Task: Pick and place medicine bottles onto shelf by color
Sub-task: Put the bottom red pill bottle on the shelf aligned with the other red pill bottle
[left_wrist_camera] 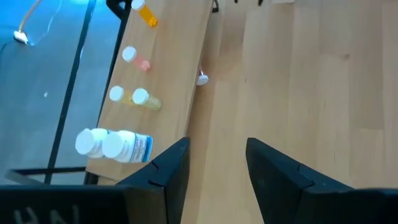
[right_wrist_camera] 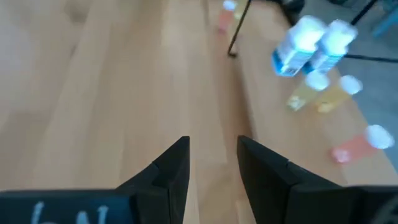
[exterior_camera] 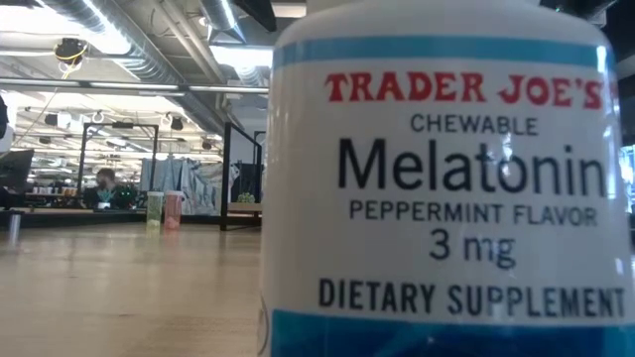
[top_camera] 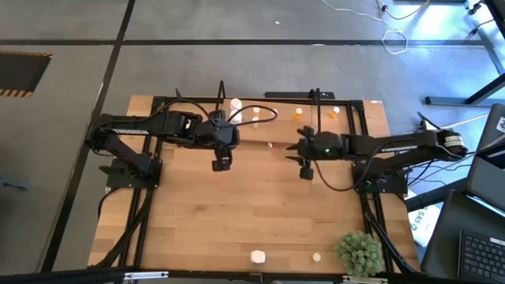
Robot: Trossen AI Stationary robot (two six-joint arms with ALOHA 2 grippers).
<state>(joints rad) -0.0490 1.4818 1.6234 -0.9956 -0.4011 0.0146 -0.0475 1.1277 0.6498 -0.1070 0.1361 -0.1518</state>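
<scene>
I see bottles [left_wrist_camera: 115, 144] lined up on the shelf [left_wrist_camera: 171, 68] along the desk's [top_camera: 237, 213] far edge; two more bottles [top_camera: 258, 256] and a plant [top_camera: 360, 252] sit at the near edge.

You see the right gripper [right_wrist_camera: 211, 165] over bare wooden table [right_wrist_camera: 93, 93], fingers apart with nothing between them. Beyond stand two white bottles [right_wrist_camera: 311, 43] touching, two yellowish bottles [right_wrist_camera: 323, 93] near them, and one pink bottle [right_wrist_camera: 357, 146].
</scene>
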